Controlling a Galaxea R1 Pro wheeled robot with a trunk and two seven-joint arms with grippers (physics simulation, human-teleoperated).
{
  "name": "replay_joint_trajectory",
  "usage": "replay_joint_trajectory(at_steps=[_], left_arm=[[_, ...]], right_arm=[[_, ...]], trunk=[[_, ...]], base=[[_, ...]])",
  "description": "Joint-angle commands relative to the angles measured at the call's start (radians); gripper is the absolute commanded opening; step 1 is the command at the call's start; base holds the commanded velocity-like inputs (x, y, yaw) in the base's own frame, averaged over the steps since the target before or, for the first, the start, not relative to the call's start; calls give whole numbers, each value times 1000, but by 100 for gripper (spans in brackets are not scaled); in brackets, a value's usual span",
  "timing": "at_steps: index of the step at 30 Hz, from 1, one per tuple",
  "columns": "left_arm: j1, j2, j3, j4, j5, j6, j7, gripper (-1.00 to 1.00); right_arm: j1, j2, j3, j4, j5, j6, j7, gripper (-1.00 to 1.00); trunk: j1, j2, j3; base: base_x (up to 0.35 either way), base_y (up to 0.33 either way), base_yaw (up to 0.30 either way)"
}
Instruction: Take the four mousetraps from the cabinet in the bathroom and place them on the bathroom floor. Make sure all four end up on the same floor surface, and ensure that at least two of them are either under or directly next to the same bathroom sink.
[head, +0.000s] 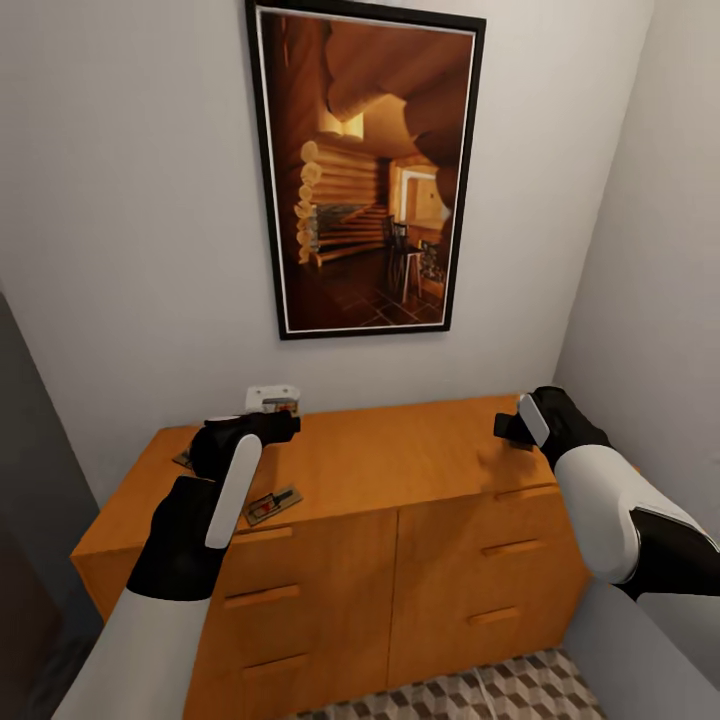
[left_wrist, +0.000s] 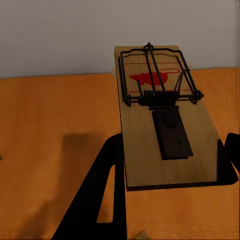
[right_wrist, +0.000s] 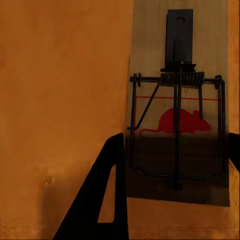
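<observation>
1. Left gripper (left_wrist: 170, 165): in the left wrist view the two dark fingers (left_wrist: 102, 190) stand on either side of a mousetrap (left_wrist: 165, 120), one at each long edge of the board. Jaws pinching the trap. The board sits tilted above the orange cabinet top (left_wrist: 50, 150); its wire bar, spring and red mouse print face the camera, with the pale wall behind its far end.
2. Left gripper in the head view (head: 255, 425): it sits over the back left part of the cabinet (head: 400, 540), close to the wall. The held trap is mostly hidden by the hand; only a pale sliver with a red mark shows (head: 275, 403).
3. Right gripper (right_wrist: 172, 165): in the right wrist view its fingers (right_wrist: 107, 195) flank a second mousetrap (right_wrist: 177, 120) at both long edges. Jaws closed on that trap. Dark shadow covers the near end of the board; cabinet wood lies beyond it.
4. Right gripper in the head view (head: 515, 425): over the back right of the cabinet top, near the side wall. Its trap cannot be made out here.
5. A third mousetrap (head: 273, 504) lies flat near the front left edge of the top, just beside the left forearm.
6. Something flat and dark (head: 183, 460) pokes out left of the left arm; too hidden to identify.
7. Surroundings: a framed picture of a log interior (head: 365, 170) hangs above the cabinet. Cube-patterned bathroom floor (head: 480, 690) shows below the drawers.
</observation>
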Motion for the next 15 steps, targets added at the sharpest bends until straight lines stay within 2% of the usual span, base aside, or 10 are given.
replay_joint_trajectory(at_steps=[1, 15], left_arm=[[-1, 0, -1, -1, 9, 3, 11, -100], [-1, 0, 0, 1, 9, -4, 10, -100]], right_arm=[[-1, 1, -6, -1, 4, 2, 0, -100], [-1, 1, -6, -1, 6, -38, 75, -100]], trunk=[[-1, -1, -1], [-1, -1, -1]], base=[[-321, 0, 0], [-334, 0, 0]])
